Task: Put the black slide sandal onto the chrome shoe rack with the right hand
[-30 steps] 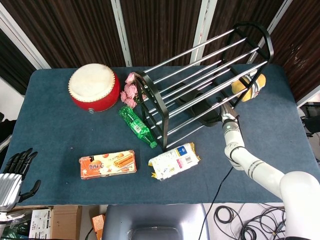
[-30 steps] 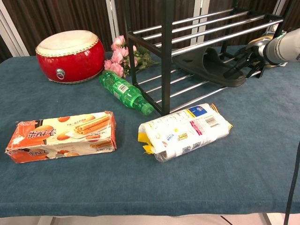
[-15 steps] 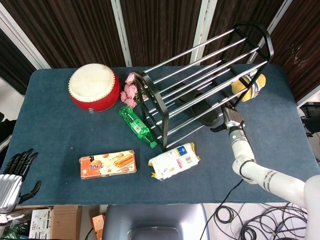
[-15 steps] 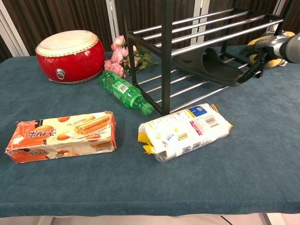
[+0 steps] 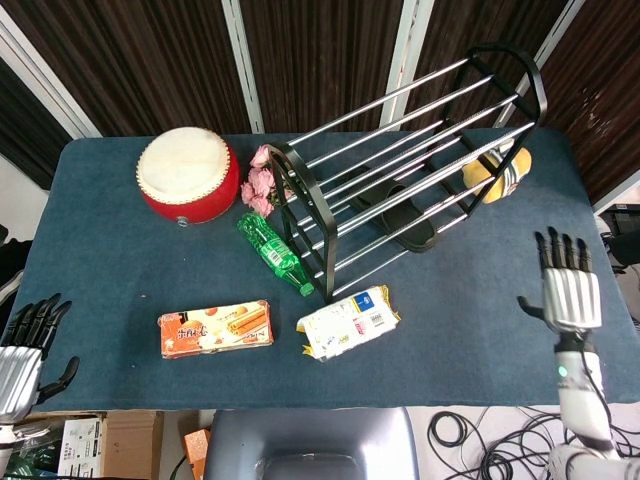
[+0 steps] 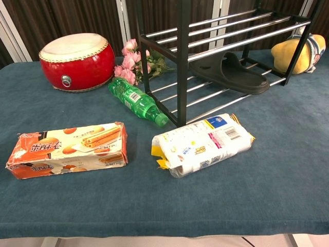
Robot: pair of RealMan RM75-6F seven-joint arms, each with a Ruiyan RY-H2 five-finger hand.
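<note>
Both robot hands hold nothing, fingers spread: right robot hand well right of the chrome shoe rack, whose bottom rails carry the black slide sandal; left robot hand off the tabletop's near-left corner.

Black slide sandal: head view, largely hidden behind the chrome shoe rack bars.
Shoe rack top: cut off by the chest view's upper edge.
Left hand: partly cut by the head view's left edge.
Yellow plush toy: partly hidden behind the rack post.

Dark ribbed wall panels, blue table
</note>
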